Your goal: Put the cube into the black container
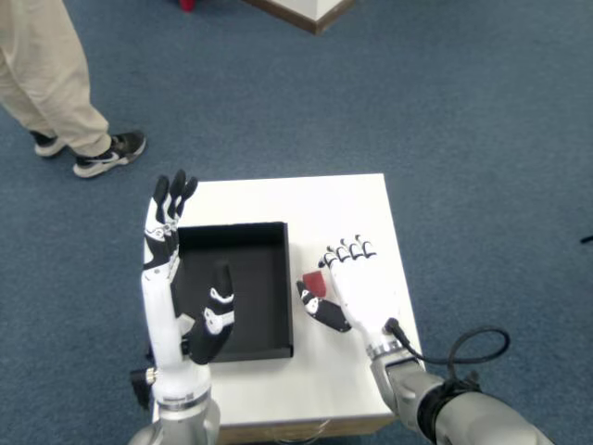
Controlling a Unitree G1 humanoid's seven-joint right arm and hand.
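One white table (324,209) carries one black container (243,289) and one red cube (315,281), which sits just right of the container. The right hand (357,287) curls over the cube, thumb alongside it; whether it grips is unclear, though the hand hides only a small part of the cube.

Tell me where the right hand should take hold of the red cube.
Probably across the red cube on two opposite side faces, coming from above. It sits flat on the white table, mostly in view beside the right hand, with the black container wall close beside it.
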